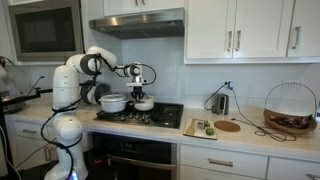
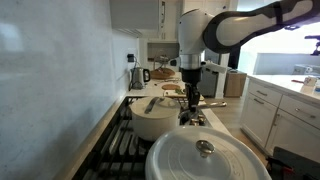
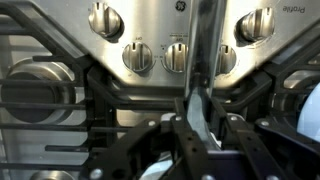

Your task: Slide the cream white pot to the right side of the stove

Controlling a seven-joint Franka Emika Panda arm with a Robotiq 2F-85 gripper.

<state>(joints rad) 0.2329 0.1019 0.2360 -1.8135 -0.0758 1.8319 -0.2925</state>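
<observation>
- On the stove (image 1: 168, 119), the cream pot (image 2: 152, 122) sits near the middle, beside a lidded pot (image 2: 205, 158). By the look of it, it has not yet reached the right side.
- The gripper (image 2: 188, 110) hangs at the pot's front rim. The jaws are closed on the pot's handle.
- Toward the kettle (image 1: 221, 101), the burners lie bare up to the stove's edge, leaving room for the slide. Past that edge the countertop (image 1: 250, 137) begins.
</observation>
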